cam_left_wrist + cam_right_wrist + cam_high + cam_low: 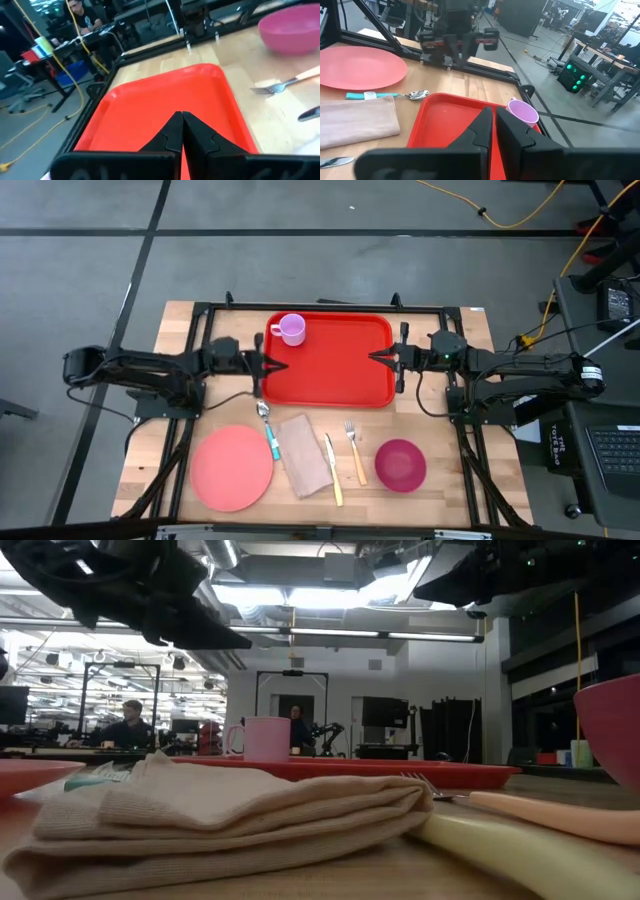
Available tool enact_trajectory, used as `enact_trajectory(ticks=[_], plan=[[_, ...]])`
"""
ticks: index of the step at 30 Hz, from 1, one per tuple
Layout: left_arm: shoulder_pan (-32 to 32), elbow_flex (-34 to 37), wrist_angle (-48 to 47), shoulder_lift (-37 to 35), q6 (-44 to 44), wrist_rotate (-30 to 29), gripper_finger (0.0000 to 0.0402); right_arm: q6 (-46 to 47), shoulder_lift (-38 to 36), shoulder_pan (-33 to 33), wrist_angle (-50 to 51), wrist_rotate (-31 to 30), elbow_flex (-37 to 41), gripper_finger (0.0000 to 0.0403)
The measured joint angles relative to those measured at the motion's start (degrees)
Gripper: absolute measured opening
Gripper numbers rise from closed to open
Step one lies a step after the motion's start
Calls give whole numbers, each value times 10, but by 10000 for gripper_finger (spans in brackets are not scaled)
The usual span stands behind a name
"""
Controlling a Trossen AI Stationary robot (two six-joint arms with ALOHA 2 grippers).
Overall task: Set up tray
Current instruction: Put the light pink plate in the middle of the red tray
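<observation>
The red tray [328, 360] lies flat on the table's far middle. A small lilac cup [291, 329] stands upright on its base in the tray's far left corner and also shows in the right wrist view [522, 111]. My left gripper [275, 365] is shut and hangs over the tray's left edge, pointing right; its tips [181, 117] float above the red floor. My right gripper [378, 358] is shut over the tray's right edge, pointing left [492, 111]. In the low view both arms are high above the table.
Along the near side lie a round pink plate [232, 468], a teal-handled spoon [268, 430], a folded beige napkin [303, 455], a knife [332, 468], a fork [355, 452] and a magenta bowl [400, 464]. Black frame bars run along the table's sides. People sit in the room beyond.
</observation>
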State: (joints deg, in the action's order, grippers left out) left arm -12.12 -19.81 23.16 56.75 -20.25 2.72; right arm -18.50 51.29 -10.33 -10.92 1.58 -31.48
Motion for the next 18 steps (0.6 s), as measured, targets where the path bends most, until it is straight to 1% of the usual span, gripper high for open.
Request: enact_trajectory(ticks=[3, 5, 8, 12, 15, 18], plan=[[65, 0, -23, 0, 25, -86, 2, 2, 1, 0, 0, 0, 0, 29], [102, 0, -45, 0, 51, -115, 1, 4, 3, 0, 0, 0, 0, 29], [144, -7, -91, 0, 101, -121, 1, 4, 14, 0, 0, 0, 0, 29], [185, -50, -201, 0, 188, -123, 2, 4, 33, 0, -1, 0, 0, 29], [205, -88, -298, 0, 236, -123, 1, 3, 50, 0, -22, 0, 0, 29], [213, -121, -382, 0, 316, -119, 4, 3, 63, 0, -52, 0, 0, 29]])
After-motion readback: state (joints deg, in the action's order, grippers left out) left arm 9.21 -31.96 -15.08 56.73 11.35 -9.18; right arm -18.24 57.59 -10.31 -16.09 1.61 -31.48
